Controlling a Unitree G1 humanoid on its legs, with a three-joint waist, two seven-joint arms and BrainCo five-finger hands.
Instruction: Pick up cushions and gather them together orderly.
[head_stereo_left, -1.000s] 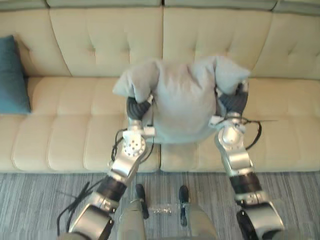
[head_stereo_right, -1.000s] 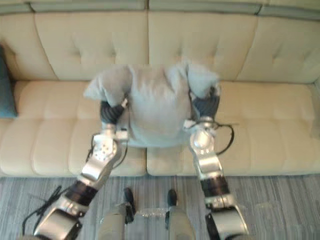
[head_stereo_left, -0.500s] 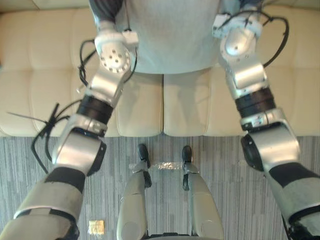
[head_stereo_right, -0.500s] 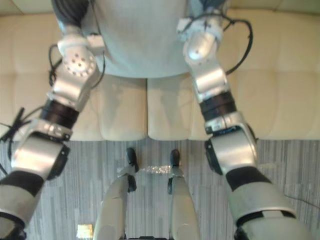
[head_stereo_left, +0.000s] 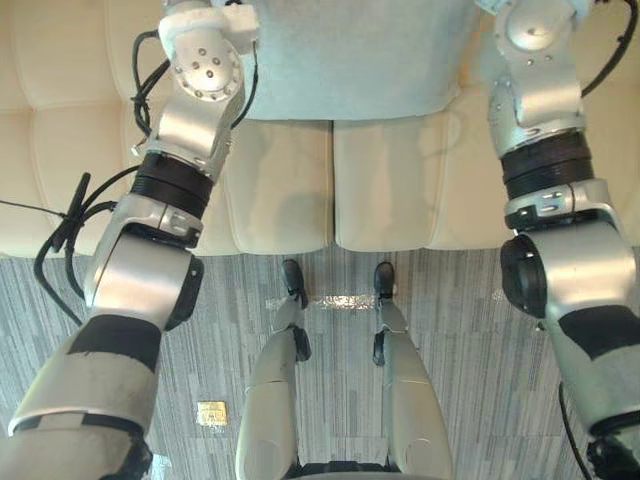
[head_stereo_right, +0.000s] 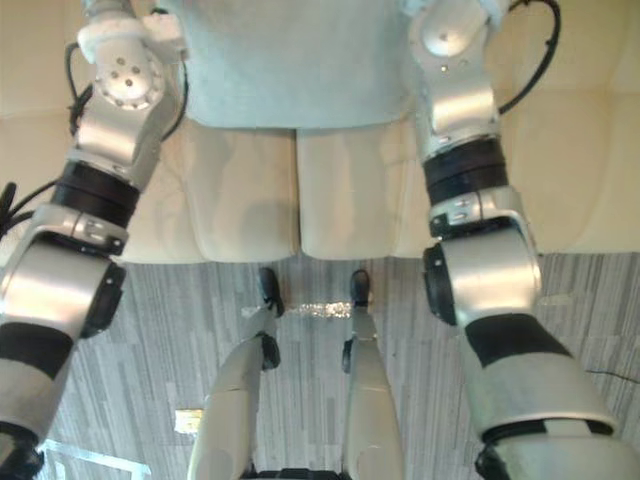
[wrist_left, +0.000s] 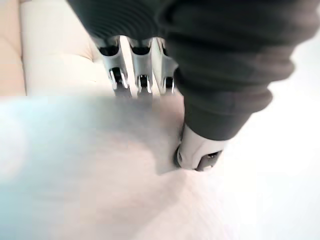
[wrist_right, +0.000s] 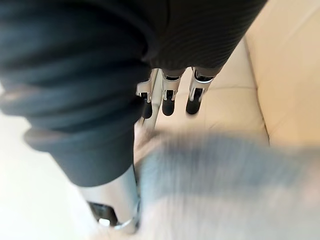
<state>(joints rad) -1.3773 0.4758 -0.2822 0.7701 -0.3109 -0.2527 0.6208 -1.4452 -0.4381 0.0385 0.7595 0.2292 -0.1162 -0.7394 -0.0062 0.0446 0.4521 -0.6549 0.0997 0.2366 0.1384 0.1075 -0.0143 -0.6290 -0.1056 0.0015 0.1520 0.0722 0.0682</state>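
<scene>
Slippage looms: left hand (wrist_left: 197, 152) and right hand (wrist_right: 170, 97) merely pinch the grey cushion (head_stereo_left: 350, 60), thumb against fingers, over the sofa's (head_stereo_left: 380, 190) front edge; uneven pulls could drop it.

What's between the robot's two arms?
A pale grey cushion, being released by the left hand and right hand; both eye views show it, over the cream sofa.

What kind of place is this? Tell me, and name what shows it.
Probably a living room or lounge: a cream padded sofa stands ahead, grey striped carpet lies in front of it, and a pale grey cushion is being set down on its seat.
</scene>
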